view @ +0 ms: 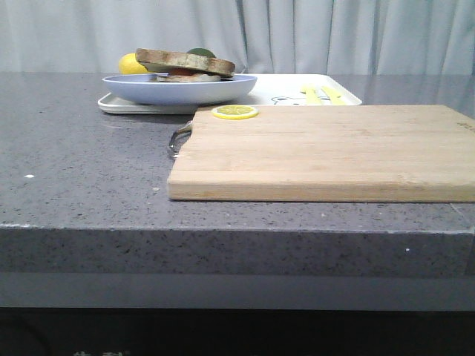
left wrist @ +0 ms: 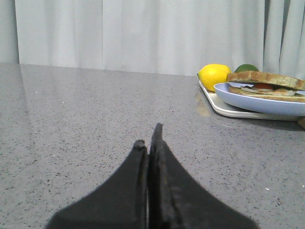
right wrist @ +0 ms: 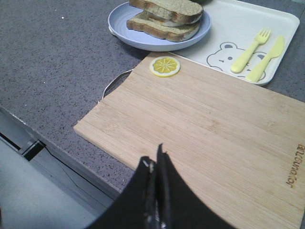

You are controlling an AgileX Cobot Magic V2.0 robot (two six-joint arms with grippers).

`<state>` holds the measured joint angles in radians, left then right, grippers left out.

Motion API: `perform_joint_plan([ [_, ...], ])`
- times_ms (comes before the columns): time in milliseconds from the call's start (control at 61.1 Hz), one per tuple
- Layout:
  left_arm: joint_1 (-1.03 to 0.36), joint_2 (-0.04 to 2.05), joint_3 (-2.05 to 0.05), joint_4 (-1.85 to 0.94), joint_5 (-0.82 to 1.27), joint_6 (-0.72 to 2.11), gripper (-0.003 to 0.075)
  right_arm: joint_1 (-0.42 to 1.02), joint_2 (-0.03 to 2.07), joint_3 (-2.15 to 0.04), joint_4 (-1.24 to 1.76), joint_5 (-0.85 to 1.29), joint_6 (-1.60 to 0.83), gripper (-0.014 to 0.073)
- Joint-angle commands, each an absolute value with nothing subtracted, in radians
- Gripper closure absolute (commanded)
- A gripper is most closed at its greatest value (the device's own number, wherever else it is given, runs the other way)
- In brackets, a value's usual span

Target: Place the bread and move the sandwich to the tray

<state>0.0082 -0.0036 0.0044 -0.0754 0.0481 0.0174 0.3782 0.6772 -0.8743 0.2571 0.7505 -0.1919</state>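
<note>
The sandwich (view: 185,67) lies in a pale blue plate (view: 178,90) on the left part of the white tray (view: 286,93). Its top bread slice (right wrist: 167,7) sits slightly askew on the lower slice, with white and red filling between them. The sandwich also shows in the left wrist view (left wrist: 267,86). My left gripper (left wrist: 148,134) is shut and empty, low over the bare grey counter, well short of the plate (left wrist: 257,102). My right gripper (right wrist: 152,153) is shut and empty above the near edge of the wooden cutting board (right wrist: 214,129). Neither gripper shows in the front view.
A lemon slice (view: 235,112) lies on the board's far left corner. A whole lemon (left wrist: 214,76) and a green fruit (left wrist: 246,68) sit behind the plate. A yellow fork (right wrist: 250,50) and knife (right wrist: 267,59) lie on the tray's right part. The counter edge is close under the right gripper.
</note>
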Motion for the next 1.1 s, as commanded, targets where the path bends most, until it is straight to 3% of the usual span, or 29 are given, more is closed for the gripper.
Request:
perform_joint_plan([
  [0,0.011,-0.028,0.006,-0.069,-0.041,0.0,0.074,0.372,0.677,-0.899,0.265,0.694,-0.19,0.0662],
  [1081,-0.038,-0.028,0.006,-0.081,-0.044,0.0,0.0741,0.372,0.677,-0.899,0.265,0.696,-0.19,0.0662],
])
